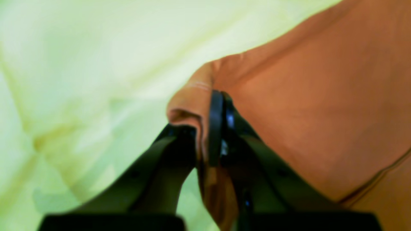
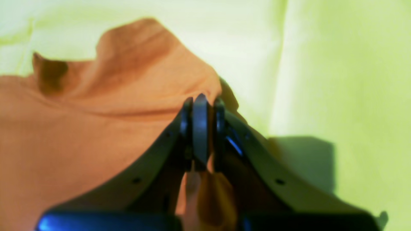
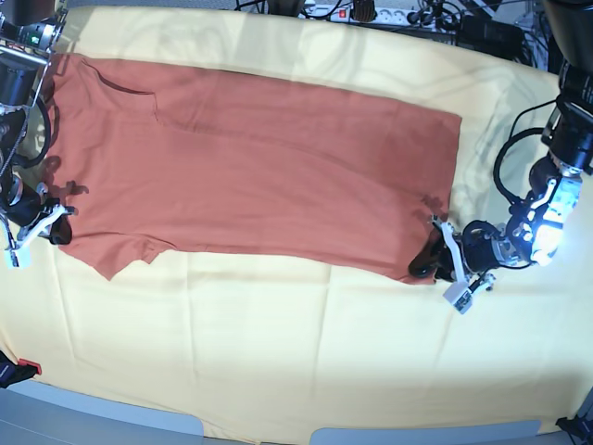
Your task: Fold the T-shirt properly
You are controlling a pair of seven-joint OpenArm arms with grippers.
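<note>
The rust-orange T-shirt (image 3: 259,167) is spread out over the table, collar end at the left of the base view. My left gripper (image 3: 434,260) is shut on the shirt's near right corner; the left wrist view shows its jaws (image 1: 202,128) pinching a bunched fold of the orange fabric (image 1: 321,106). My right gripper (image 3: 57,221) is shut on the shirt's left edge by the sleeve; the right wrist view shows its jaws (image 2: 202,106) closed on the orange cloth (image 2: 80,128). Both held edges are held up, clear of the table.
A large pale yellow cloth (image 3: 278,352) covers the table under the shirt; it also shows in both wrist views (image 1: 80,64) (image 2: 337,80). Cables and a power strip (image 3: 371,11) line the back edge. A small red object (image 3: 23,368) sits at the front left.
</note>
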